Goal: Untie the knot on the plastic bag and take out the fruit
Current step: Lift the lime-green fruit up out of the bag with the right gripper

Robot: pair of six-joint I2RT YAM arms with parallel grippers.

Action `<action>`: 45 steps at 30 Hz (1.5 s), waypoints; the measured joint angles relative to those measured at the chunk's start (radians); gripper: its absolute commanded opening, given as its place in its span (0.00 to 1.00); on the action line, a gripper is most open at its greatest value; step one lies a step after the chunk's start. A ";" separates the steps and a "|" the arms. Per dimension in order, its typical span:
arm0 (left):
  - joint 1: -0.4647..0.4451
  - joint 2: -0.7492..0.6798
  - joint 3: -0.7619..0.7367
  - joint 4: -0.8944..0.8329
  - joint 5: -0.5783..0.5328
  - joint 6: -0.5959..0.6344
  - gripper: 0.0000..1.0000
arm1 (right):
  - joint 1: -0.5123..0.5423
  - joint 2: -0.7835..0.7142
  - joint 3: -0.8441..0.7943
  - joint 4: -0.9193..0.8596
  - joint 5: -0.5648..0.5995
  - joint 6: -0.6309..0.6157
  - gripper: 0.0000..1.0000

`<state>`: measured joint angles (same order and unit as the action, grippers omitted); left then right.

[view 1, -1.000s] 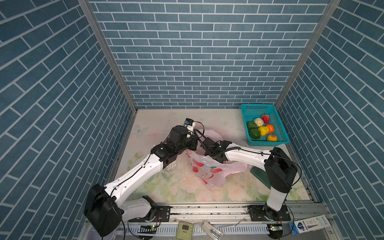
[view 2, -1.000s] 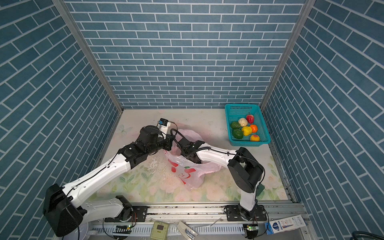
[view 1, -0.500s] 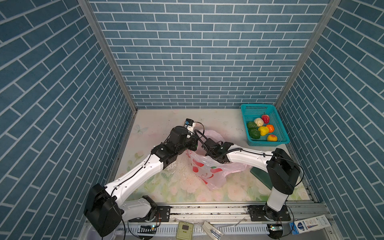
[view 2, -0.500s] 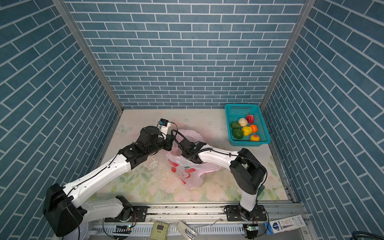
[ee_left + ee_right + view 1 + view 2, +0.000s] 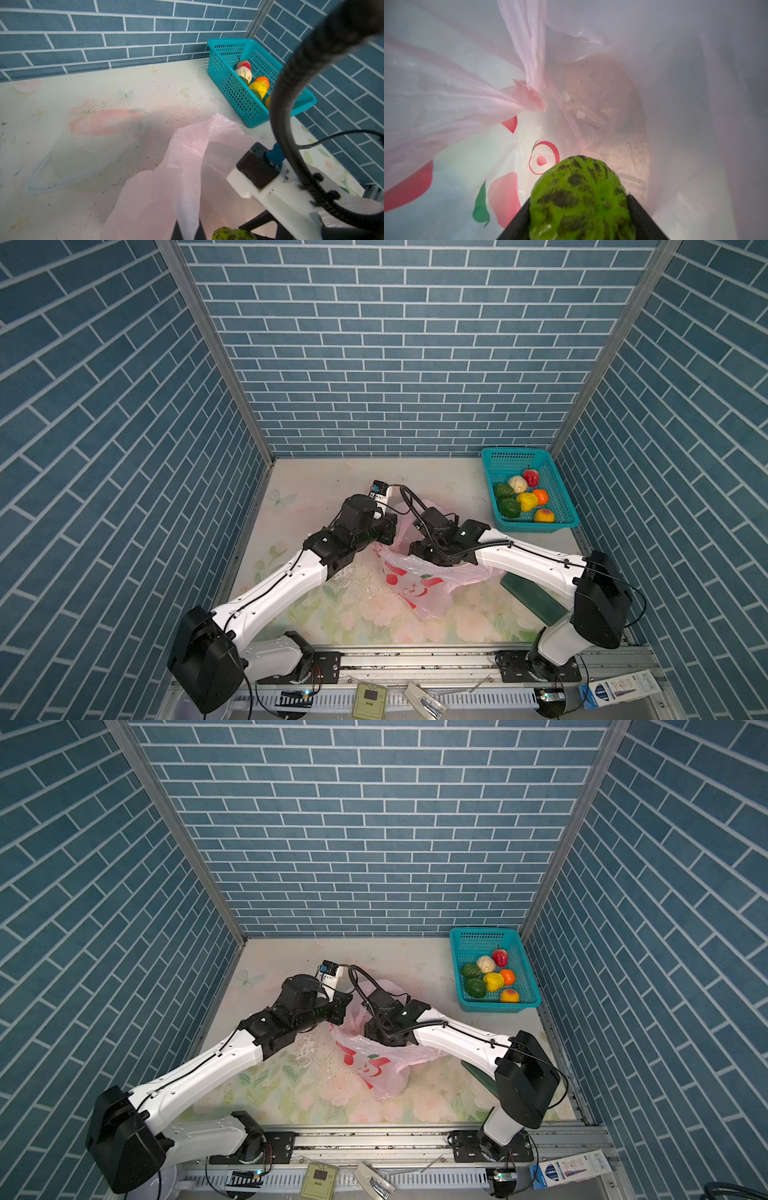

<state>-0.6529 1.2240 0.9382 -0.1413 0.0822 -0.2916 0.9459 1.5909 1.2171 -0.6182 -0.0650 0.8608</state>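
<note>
While the left claw (image 5: 187, 232) stays pinched shut on the rim of the thin translucent pink plastic bag (image 5: 419, 589) printed with red apples, the right claw (image 5: 578, 209) clamps a mottled light green fruit (image 5: 581, 182) inside it.
Nearest, the right arm's black elbow (image 5: 600, 605) has swung back toward the right wall since a second ago, though its claw has scarcely shifted. The bag lies midway across the floral bench (image 5: 332, 485), where it was. Farthest, seven more fruits (image 5: 527, 501) rest in the teal perforated plastic basket (image 5: 540, 526), untouched.

Robot lab booth: blue brick-print wall panels (image 5: 395, 364) around a floral table (image 5: 316, 489), arms (image 5: 282, 585) bolted to a metal rail (image 5: 415, 659).
</note>
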 measured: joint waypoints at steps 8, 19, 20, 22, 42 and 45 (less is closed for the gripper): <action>0.000 0.000 -0.006 0.004 0.013 0.008 0.00 | -0.039 -0.050 0.038 -0.015 0.010 0.013 0.33; 0.000 0.006 -0.007 0.007 0.024 0.015 0.00 | -0.064 -0.122 0.092 -0.043 0.023 0.034 0.33; 0.000 0.009 -0.007 0.008 0.025 0.015 0.00 | -0.067 -0.127 0.101 -0.050 0.025 0.033 0.33; 0.000 0.015 -0.008 0.013 0.028 0.015 0.00 | -0.074 -0.137 0.117 -0.058 0.029 0.033 0.33; 0.000 0.033 -0.015 0.034 0.029 0.019 0.00 | -0.293 -0.298 0.192 -0.142 0.019 0.029 0.34; 0.000 0.033 -0.015 0.035 0.028 0.019 0.00 | -0.386 -0.313 0.194 -0.159 0.003 0.008 0.35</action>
<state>-0.6529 1.2572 0.9230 -0.1066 0.1101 -0.2726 0.5598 1.2778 1.4109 -0.7769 -0.0616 0.8688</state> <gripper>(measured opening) 0.044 0.617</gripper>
